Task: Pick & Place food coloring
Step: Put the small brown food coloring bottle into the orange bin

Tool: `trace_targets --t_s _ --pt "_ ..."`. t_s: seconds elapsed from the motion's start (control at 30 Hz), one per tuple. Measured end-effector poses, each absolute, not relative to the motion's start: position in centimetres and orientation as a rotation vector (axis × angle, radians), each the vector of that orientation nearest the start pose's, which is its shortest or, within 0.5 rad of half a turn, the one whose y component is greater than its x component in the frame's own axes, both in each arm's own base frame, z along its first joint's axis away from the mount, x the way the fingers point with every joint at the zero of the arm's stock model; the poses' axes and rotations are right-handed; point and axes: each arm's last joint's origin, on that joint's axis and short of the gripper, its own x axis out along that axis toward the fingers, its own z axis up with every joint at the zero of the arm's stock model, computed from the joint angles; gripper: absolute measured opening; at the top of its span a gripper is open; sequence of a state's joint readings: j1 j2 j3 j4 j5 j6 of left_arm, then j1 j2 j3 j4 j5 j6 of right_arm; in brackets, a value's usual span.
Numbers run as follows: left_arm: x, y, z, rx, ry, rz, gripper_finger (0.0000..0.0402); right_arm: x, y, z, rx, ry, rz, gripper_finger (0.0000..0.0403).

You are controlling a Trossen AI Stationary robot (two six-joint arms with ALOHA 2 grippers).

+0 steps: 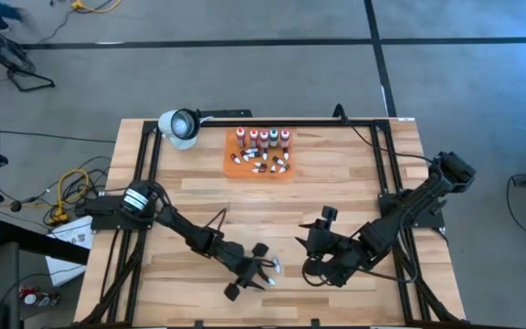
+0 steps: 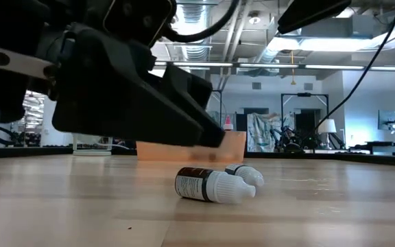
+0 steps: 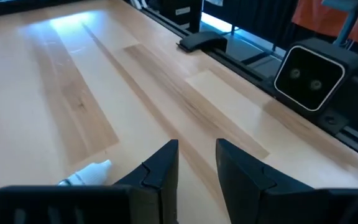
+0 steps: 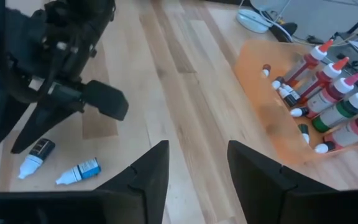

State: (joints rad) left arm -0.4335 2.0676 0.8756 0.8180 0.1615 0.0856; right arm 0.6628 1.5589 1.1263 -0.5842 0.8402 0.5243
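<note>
**Both grippers empty over the near table, two vials lying loose between them**

The left gripper (image 3: pixel 196 163) shows its two dark fingers (image 3: pixel 161 167) parted by a narrow gap with bare wood between them, nothing held; it hangs low over the near part of the table (image 1: pixel 336 174), and one small white-capped vial (image 3: pixel 87 175) lies on its side just beside it; the right gripper (image 4: pixel 197 163) has its jaws apart and empty, pointing across the boards toward the left arm; in the right wrist view two vials lie flat on the wood, one with a dark label (image 4: pixel 35 155) and one with a blue label (image 4: pixel 79 172), near each other but not touching, just under the left arm's dark frame; the low view shows the same pair on their sides, the dark-labelled one in front; the rest of the food coloring (image 1: pixel 261 139) stands or lies in the orange tray (image 1: pixel 232 164) at the far side of the table, the taller red, orange and green bottles upright in a row, smaller vials scattered before them; a white lamp head (image 1: pixel 179 126) sits at the far left corner, just beside the tray.
</note>
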Motion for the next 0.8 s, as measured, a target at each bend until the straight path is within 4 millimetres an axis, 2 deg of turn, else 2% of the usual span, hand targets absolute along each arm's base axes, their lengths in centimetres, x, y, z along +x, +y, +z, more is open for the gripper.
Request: trace_targets --t_s 0.43,0.8 --pt "34.7 -16.3 8.8 0.195 0.405 -0.524 0.0100 25.9 17.3 24.5 -0.194 0.664 -0.346 0.0161" --pt "34.3 -16.1 8.1 0.201 0.487 -0.524 0.0100 25.9 17.3 24.5 -0.192 0.665 -0.344 0.0161"
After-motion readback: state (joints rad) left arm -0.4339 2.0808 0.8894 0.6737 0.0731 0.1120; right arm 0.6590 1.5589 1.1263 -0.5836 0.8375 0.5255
